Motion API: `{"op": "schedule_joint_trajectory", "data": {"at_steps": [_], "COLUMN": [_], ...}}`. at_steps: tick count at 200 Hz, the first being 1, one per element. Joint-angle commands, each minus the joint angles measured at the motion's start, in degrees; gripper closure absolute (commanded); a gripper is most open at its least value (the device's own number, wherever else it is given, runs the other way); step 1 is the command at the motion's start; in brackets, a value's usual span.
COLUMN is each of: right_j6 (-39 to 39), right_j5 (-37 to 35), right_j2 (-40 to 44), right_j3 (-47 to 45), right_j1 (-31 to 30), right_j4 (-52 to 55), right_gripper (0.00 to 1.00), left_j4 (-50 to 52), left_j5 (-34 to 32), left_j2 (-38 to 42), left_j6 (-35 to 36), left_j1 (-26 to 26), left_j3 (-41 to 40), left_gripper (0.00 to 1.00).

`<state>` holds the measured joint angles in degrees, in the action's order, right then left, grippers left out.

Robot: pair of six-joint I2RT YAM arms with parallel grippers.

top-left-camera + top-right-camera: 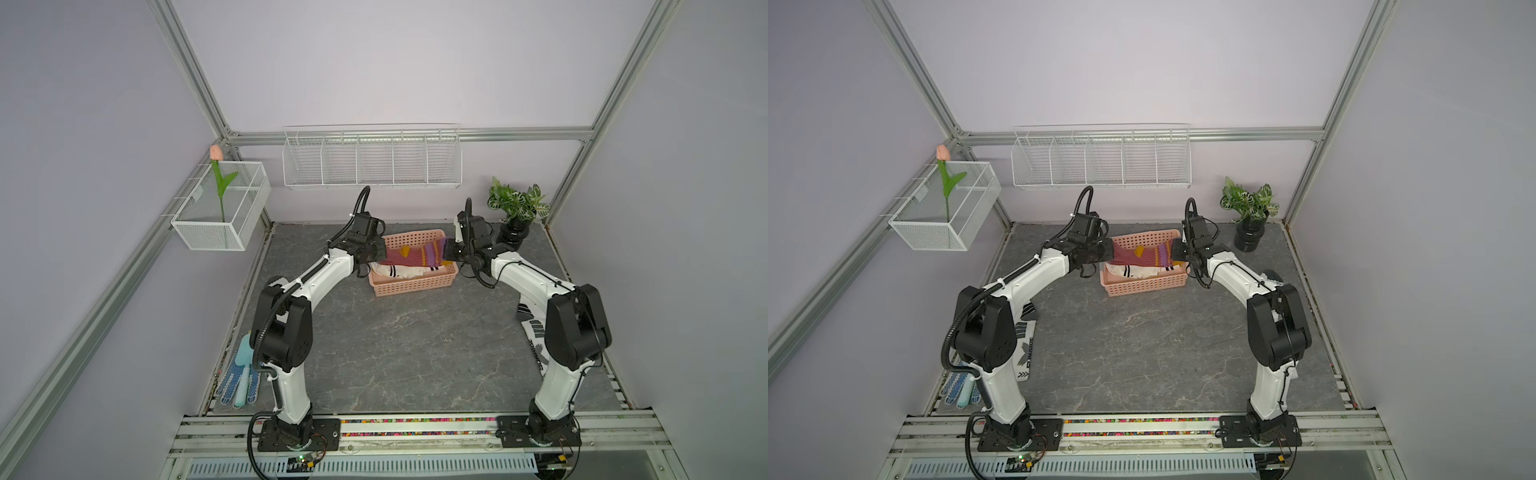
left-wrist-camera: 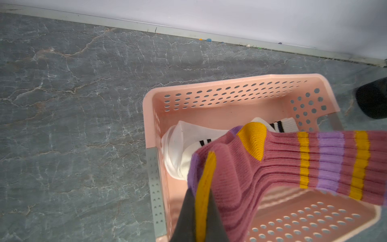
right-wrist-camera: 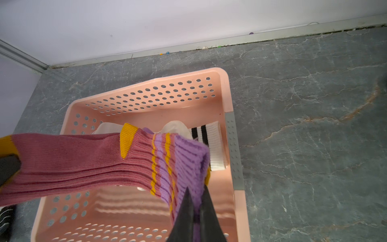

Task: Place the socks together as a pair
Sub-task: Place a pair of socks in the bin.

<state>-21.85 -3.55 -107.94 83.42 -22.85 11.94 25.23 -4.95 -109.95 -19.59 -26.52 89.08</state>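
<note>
A maroon sock (image 1: pixel 409 255) (image 1: pixel 1142 255) with purple and orange stripes hangs stretched level above a pink basket (image 1: pixel 415 286) (image 1: pixel 1142 289). My left gripper (image 1: pixel 380 251) (image 2: pixel 201 190) is shut on its orange-and-purple toe end. My right gripper (image 1: pixel 446 249) (image 3: pixel 195 188) is shut on its purple cuff. I cannot tell whether the stretched fabric (image 2: pixel 293 163) (image 3: pixel 83 163) is one sock or two layers. Under it, white socks with black cuff stripes (image 1: pixel 399 271) (image 2: pixel 182 146) (image 3: pixel 215 150) lie in the basket's far part. A white sock with grey-black markings (image 1: pixel 534 328) lies on the table behind my right arm, and another such sock (image 1: pixel 1025 332) behind my left arm.
The basket's near half (image 2: pixel 303 220) holds nothing. A potted plant (image 1: pixel 517 216) stands at the back right, close to my right wrist. A blue dotted glove (image 1: pixel 230 376) and light blue trowel (image 1: pixel 241 392) lie at the table's left edge. Wire racks (image 1: pixel 372 158) (image 1: pixel 220 208) hang on the walls.
</note>
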Motion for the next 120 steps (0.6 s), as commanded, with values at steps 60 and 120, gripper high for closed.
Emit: {"op": "schedule_joint_trajectory", "data": {"at_steps": [60,120], "right_j6": [2.3,1.2], "right_j5": [-1.8,-2.1], "right_j2": [-2.4,-3.7], "right_j3": [0.6,0.1], "right_j1": [0.3,0.3], "right_j4": [-1.3,-2.3], "right_gripper": [0.93,0.93], "left_j4": [1.3,2.1], "left_j5": [-4.0,-4.2], "left_j2": [-2.0,-3.0], "left_j6": [5.7,4.5], "left_j1": [0.1,0.1], "left_j3": [2.6,3.6], "left_gripper": [1.00,1.00]}}
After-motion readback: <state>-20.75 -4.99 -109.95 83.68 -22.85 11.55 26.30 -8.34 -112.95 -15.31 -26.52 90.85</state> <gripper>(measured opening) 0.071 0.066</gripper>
